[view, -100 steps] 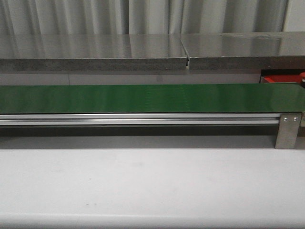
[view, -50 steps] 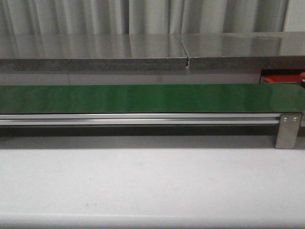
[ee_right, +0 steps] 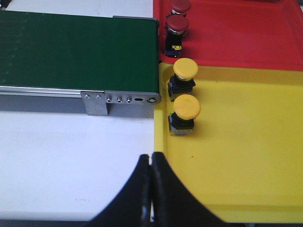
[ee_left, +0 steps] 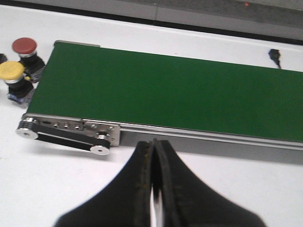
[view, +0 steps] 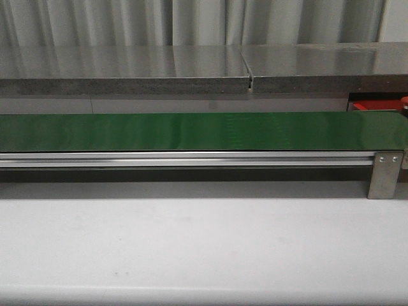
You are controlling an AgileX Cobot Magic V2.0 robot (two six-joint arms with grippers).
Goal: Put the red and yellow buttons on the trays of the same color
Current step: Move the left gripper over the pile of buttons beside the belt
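Observation:
In the left wrist view a red button (ee_left: 24,46) and a yellow button (ee_left: 11,71) stand on the white table beside the end of the green belt (ee_left: 165,90). My left gripper (ee_left: 153,142) hovers over the table short of the belt, shut and holding nothing. In the right wrist view two red buttons (ee_right: 177,23) stand on the red tray (ee_right: 246,33), and two yellow buttons (ee_right: 185,69) (ee_right: 186,107) stand on the yellow tray (ee_right: 246,142). My right gripper (ee_right: 151,155) is shut and holding nothing, above the yellow tray's edge. Neither gripper shows in the front view.
The green conveyor belt (view: 204,131) runs across the front view with its metal rail and a bracket (view: 384,173) at the right. A grey shelf (view: 191,67) lies behind it. A bit of the red tray (view: 376,106) shows at far right. A small black part (ee_left: 275,56) lies beyond the belt.

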